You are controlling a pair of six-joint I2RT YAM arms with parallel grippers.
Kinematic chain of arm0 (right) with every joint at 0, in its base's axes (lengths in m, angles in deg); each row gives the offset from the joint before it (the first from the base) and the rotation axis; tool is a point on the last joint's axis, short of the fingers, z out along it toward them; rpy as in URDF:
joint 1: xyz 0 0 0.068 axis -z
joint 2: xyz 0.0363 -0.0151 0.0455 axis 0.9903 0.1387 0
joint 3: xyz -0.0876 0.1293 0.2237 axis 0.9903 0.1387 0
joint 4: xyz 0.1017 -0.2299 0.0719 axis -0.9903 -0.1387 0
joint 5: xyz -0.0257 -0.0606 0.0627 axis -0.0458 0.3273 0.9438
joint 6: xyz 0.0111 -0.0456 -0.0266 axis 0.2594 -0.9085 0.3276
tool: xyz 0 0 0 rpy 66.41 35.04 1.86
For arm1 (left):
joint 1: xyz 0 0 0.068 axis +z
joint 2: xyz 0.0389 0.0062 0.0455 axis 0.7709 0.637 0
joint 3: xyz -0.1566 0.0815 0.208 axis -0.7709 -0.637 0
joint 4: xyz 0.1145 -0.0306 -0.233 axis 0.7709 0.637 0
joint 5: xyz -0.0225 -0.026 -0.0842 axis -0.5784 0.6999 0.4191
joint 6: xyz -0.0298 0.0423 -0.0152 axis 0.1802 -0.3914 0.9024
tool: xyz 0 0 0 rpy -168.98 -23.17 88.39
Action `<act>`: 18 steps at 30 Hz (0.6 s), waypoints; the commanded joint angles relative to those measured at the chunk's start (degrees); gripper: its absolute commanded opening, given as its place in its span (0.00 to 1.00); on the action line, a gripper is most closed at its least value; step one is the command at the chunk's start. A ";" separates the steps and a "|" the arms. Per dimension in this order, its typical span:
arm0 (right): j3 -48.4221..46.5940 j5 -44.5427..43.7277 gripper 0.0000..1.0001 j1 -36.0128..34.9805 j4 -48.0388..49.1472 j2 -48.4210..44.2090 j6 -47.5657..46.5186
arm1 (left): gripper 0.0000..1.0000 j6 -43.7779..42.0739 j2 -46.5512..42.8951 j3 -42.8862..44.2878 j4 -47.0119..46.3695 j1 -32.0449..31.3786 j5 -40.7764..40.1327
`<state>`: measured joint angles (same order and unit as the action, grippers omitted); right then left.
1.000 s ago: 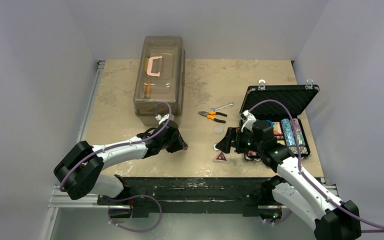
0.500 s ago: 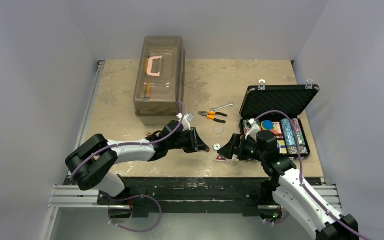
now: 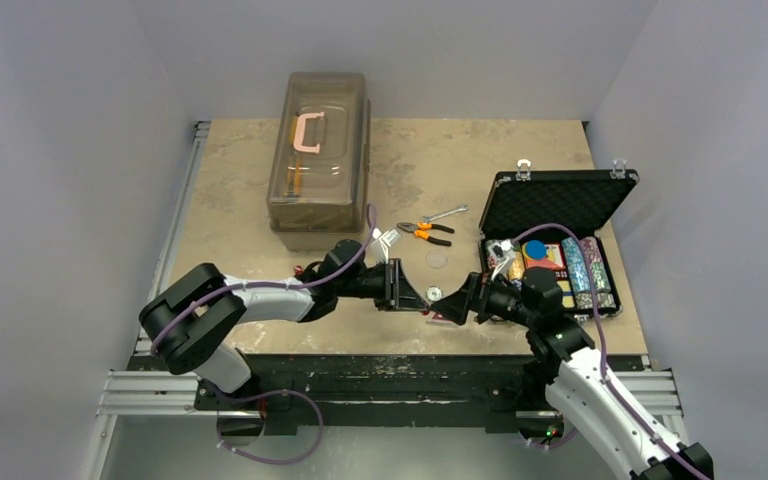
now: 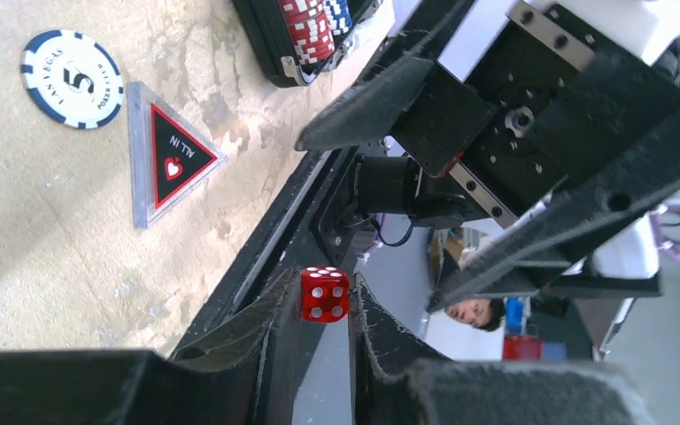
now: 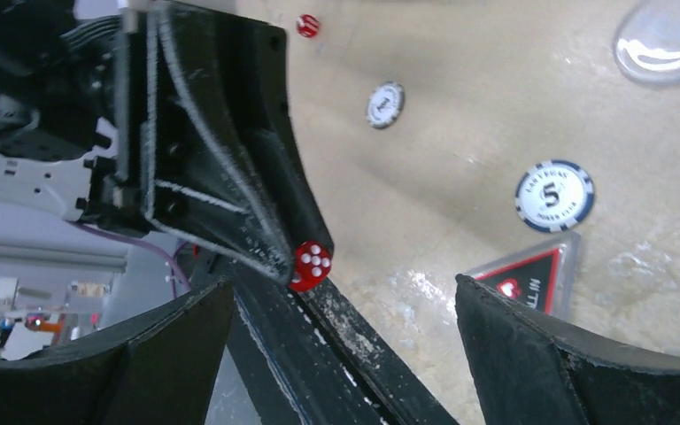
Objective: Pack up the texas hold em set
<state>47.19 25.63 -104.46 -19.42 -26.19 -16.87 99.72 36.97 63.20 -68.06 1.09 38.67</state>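
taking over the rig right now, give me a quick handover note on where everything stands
Grippers: the left gripper is shut on a red die, held in the air. The right gripper is open and empty, facing it with its jaws just short of the die; it looks like a handover.
Done: the case stands open at the right, with chip rows inside.
Loose on the table: blue-and-white chip, all-in triangle, second chip, second die, clear round button.
Left: put these in the case, then shut and latch the lid.
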 commanded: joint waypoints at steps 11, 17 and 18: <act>-4.99 12.57 0.99 -2.72 18.49 17.07 -6.64 | 0.00 17.09 -15.72 -5.78 20.53 7.68 -8.44; -7.12 6.34 0.97 -5.15 20.68 19.51 -7.07 | 0.00 25.80 -28.02 -10.80 26.72 13.04 -9.47; -7.02 6.21 0.95 -5.42 21.40 19.56 -6.36 | 0.00 28.27 -30.04 -12.29 25.37 13.12 -9.85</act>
<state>42.90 34.85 -109.21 -3.27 -6.41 -21.85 118.60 14.17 55.87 -45.37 12.54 31.13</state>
